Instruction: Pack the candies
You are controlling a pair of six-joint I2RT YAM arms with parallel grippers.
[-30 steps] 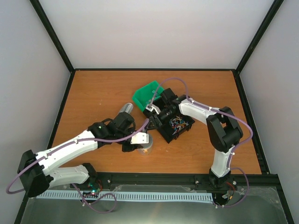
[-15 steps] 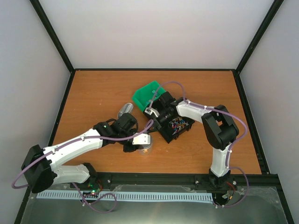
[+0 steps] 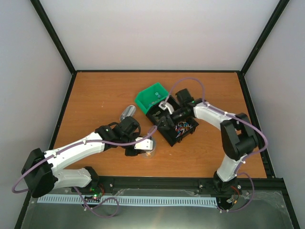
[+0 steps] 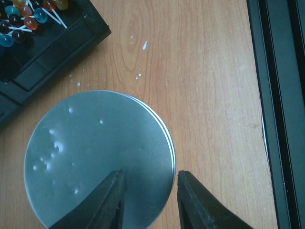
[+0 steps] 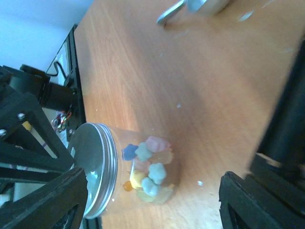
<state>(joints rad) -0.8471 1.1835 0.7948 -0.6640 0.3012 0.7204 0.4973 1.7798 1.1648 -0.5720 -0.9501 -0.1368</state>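
Our left fingers (image 4: 110, 202) are slightly parted over the rim of the jar's silver lid (image 4: 95, 152). One is above the lid and the other just off its edge, and we cannot tell whether they touch it. Our right fingers (image 5: 50, 202) are spread wide and grip nothing, pointing at the jar (image 5: 167, 143). The candies (image 5: 148, 168) lie inside the jar, which stands on the table (image 4: 205, 95) just beside the black tray (image 4: 52, 62) of lollipops (image 4: 28, 19).
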